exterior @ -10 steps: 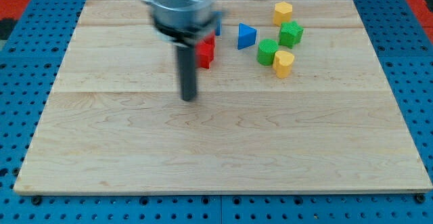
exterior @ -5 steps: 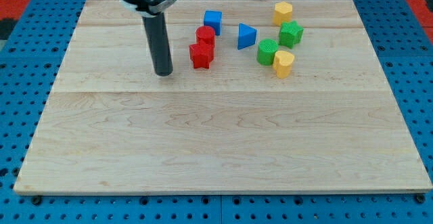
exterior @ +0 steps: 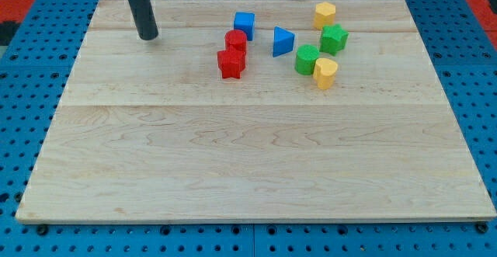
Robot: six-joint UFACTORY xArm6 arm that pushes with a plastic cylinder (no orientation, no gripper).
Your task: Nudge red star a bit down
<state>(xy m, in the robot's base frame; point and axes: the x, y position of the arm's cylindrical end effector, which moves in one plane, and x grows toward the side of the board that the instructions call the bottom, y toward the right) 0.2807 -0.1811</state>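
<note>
Moving well apart from the red star (exterior: pixel 230 64), toward the view's upper left, my tip (exterior: pixel 147 36) touches no block; it is a plain rod without fingers.

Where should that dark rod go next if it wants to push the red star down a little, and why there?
Probably to the view's right, stopping just above the red star. My tip now is well off to the view's left of it, touching nothing. A red cylinder crowds the star's upper side, so the tip would likely need to slip in between them, or push both down.
</note>
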